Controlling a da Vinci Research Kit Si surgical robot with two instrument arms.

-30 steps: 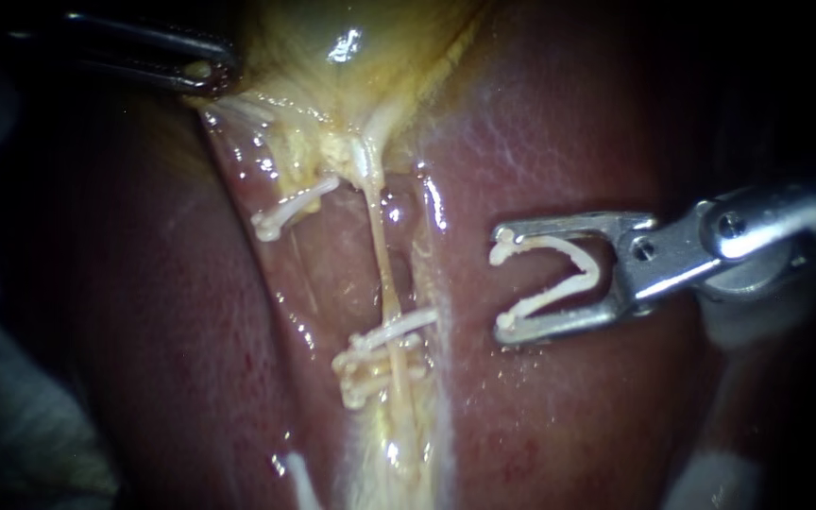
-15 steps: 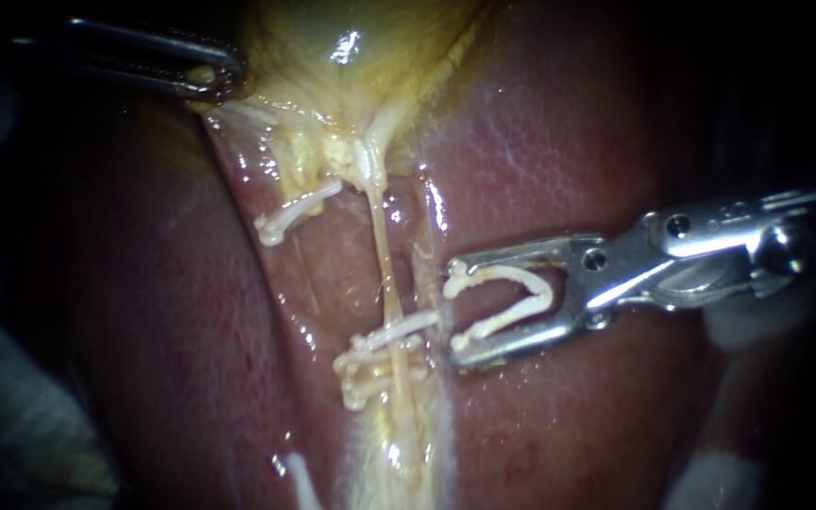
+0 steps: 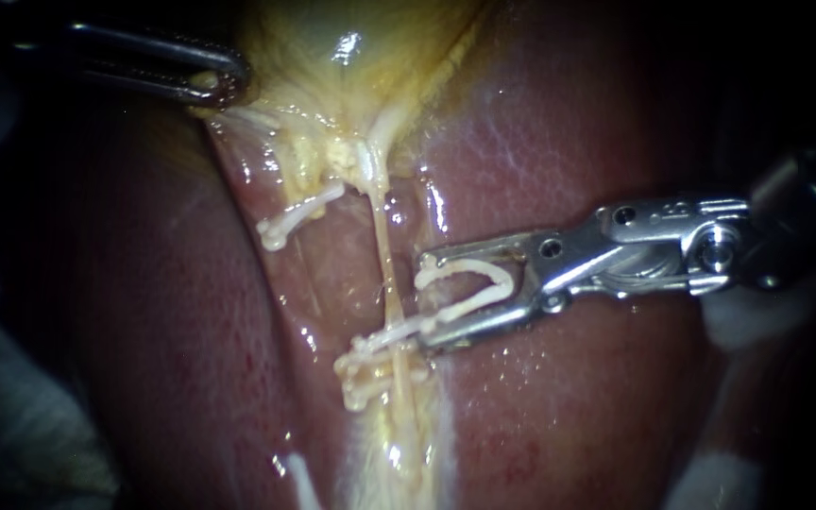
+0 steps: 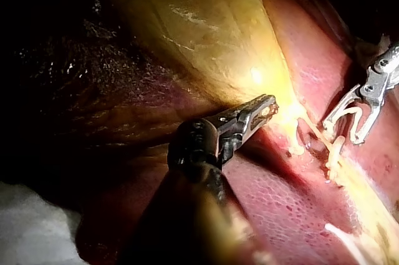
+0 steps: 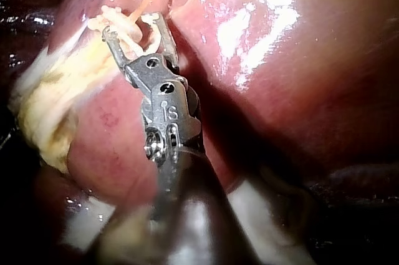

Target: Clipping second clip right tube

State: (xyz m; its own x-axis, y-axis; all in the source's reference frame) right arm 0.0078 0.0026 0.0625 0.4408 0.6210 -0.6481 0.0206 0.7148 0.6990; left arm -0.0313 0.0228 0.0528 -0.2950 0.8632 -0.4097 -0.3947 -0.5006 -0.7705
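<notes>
A thin pale tube [image 3: 384, 255] runs down the middle from the yellow gallbladder [image 3: 351, 47]. Three white clips [image 3: 380, 357] sit low down at the tube. Another clip [image 3: 297, 215] sits on the tissue strand to its left. My right instrument [image 3: 427, 297] enters from the right and holds an open white clip [image 3: 472, 283] between its spread jaws. Its tips lie just right of the tube, and the lower tip touches the uppermost of the three low clips. The right wrist view shows this instrument [image 5: 134, 28] at the tube. My left instrument [image 3: 214, 83] is shut on gallbladder tissue at the upper left; the left wrist view shows its jaws [image 4: 267, 108] on that tissue.
Red liver [image 3: 559, 123] lies on both sides of the tube. Pale cloth shows at the lower right [image 3: 715, 472] and the far left [image 3: 11, 425]. A short white strand [image 3: 299, 477] lies below the clips.
My right instrument has carried the open clip leftward and a little down, from well right of the tube to right beside it. Its jaws stand narrower. The left instrument has held still.
</notes>
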